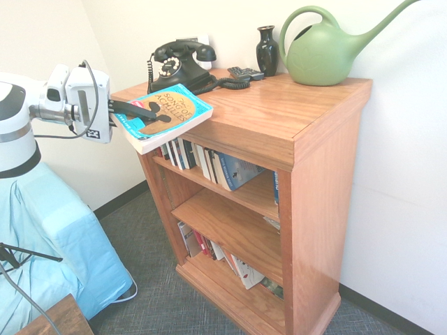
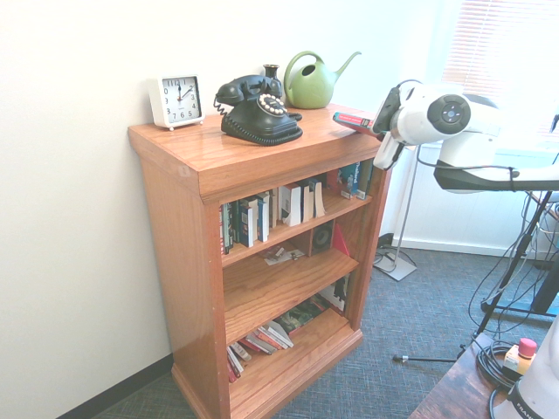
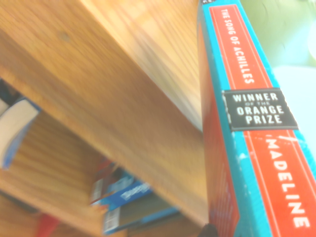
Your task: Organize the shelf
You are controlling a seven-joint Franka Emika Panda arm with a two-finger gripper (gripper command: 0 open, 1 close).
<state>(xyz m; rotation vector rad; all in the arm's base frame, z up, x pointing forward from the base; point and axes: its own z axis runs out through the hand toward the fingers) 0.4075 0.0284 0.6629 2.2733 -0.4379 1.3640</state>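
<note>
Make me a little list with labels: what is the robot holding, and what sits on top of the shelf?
holding: turquoise paperback book, clamped in the shut gripper
book position: tilted, at the front edge of the shelf top
shelf: reddish-brown wooden bookcase, three tiers
on top: black rotary telephone, dark vase, green watering can, white square clock

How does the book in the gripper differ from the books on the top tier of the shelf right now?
The teal book lies nearly flat with its cover facing up, clamped in the gripper by the shelf top's front edge; the top-tier books stand or lean spine-out inside the shelf. The teal book is alone and held in the air; the top-tier books sit packed in a row on the board. Both are paperbacks, as far as I can tell.
</note>
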